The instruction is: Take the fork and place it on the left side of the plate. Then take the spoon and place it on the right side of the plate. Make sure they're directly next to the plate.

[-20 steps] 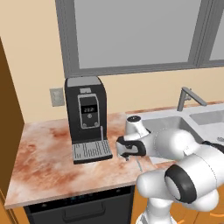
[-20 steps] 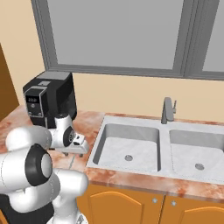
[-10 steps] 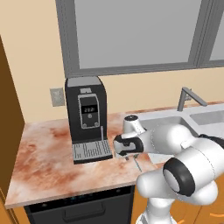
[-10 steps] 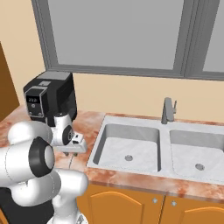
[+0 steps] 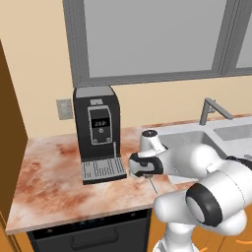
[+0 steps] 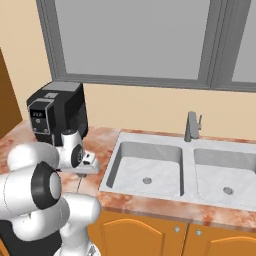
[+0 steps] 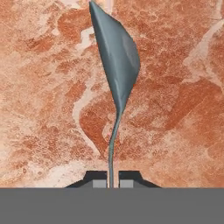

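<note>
On the reddish counter [image 5: 49, 172], the coffee machine [image 5: 98, 133] stands at the left, and just right of it the gripper [image 5: 143, 172] hangs low. Its fingers are pinched shut on the spoon's [image 7: 116, 74] thin handle, and the bowl points straight away from the hand along the gripper's line. A second ago the fingers stood wide apart; now they are clamped. No plate is visible, so where the spoon must go cannot be told.

Even, flat rendered light; no glare; shadows faint; base views soft, perhaps slightly blurred.
</note>
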Robot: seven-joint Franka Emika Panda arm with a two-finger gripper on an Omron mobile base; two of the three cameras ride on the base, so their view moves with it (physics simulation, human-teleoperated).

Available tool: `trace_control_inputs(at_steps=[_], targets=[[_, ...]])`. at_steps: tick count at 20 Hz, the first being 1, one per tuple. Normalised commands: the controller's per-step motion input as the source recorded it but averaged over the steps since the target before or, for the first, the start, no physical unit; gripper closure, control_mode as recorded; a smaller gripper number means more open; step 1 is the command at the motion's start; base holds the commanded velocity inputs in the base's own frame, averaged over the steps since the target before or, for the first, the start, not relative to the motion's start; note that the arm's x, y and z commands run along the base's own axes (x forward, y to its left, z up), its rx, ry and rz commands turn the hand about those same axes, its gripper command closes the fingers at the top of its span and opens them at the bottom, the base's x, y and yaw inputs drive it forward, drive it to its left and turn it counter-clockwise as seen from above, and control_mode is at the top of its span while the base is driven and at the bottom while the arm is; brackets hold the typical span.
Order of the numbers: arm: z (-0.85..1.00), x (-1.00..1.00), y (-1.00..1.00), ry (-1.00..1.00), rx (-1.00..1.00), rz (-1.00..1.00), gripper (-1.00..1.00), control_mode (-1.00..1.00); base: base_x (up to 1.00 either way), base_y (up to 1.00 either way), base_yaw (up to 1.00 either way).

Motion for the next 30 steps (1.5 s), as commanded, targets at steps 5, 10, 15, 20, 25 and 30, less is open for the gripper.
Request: trace_control_inputs(at_steps=[5,10,15,20,25,30], targets=[[0.47,-0.18,-0.23,-0.20,0.00,0.00,1.00,-1.00,0.00,0.00,0.00],[0.70,-0.23,-0.21,-0.19,0.00,0.00,1.00,-1.00,0.00,0.00,0.00],[0.82,-0.27,-0.17,-0.16,0.00,0.00,1.00,-1.00,0.00,0.00,0.00],[0.89,-0.27,-0.18,-0.12,0.01,0.00,1.00,-1.00,0.00,0.00,0.00],[0.91,-0.20,-0.18,-0.10,0.02,0.00,1.00,-1.00,0.00,0.00,0.00],[0.76,-0.11,-0.23,-0.05,0.06,0.00,1.00,-1.00,0.00,0.00,0.00]])
